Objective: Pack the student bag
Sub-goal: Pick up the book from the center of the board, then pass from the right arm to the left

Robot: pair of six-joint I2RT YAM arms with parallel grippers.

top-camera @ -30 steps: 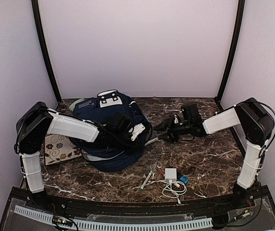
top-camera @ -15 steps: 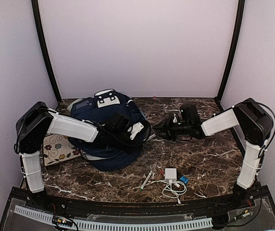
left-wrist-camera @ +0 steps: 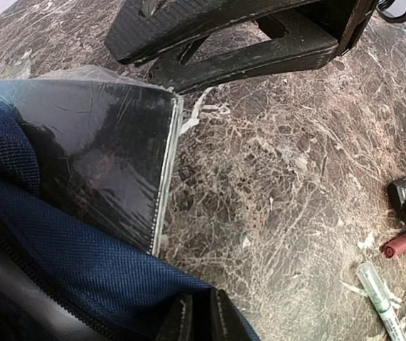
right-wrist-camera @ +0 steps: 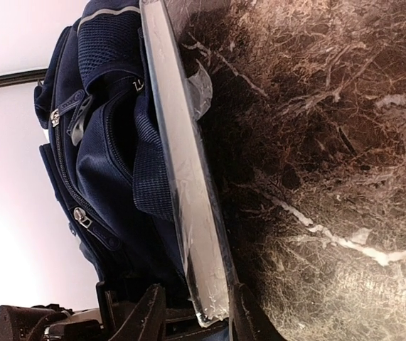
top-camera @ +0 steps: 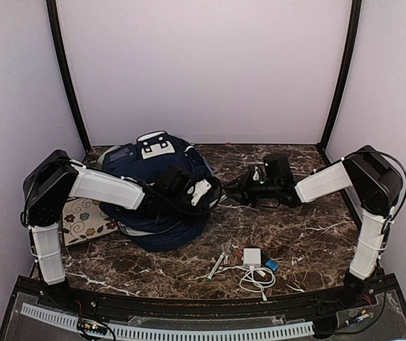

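A: Bag (top-camera: 156, 195) loc?
B: Far-left on table (top-camera: 309, 234), lying flat, mouth twd right.
A: Fingers?
B: L gripper (left-wrist-camera: 201, 320) clenched on bag's blue rim fabric. R gripper (right-wrist-camera: 195, 312) partly open at end of plastic-wrapped book (right-wrist-camera: 181, 163); book's other end under bag rim.

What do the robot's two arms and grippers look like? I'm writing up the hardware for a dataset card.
Both the left arm and the right arm have white shell links joined by bulky black joint housings, with thin black cables running along them. The left gripper and the right gripper are black with flat fingers. A small white part sits at the left wrist.
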